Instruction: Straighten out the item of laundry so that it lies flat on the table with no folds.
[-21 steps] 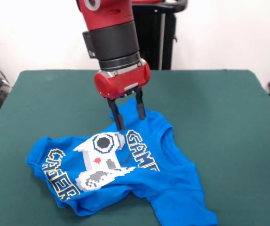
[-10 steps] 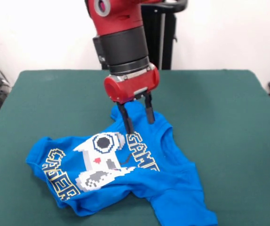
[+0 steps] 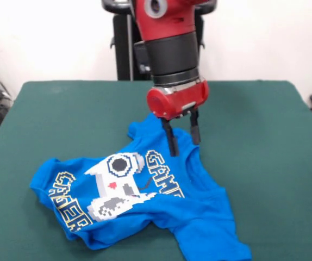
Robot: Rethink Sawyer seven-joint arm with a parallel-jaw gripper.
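Hovering open tool [image 3: 184, 142] over shirt [image 3: 145, 196] collar edge

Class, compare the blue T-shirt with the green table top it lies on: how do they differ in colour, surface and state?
The T-shirt is bright blue; the table is dark green. The T-shirt carries a white controller print and lettering; the table is plain. The T-shirt lies crumpled with folds; the table is flat and much wider. Both look like cloth.

My pincer [image 3: 183, 140] hangs with fingers apart over the far right part of the shirt [image 3: 145, 196], which lies rumpled on the table [image 3: 264, 141], toward its near edge and left of the middle.
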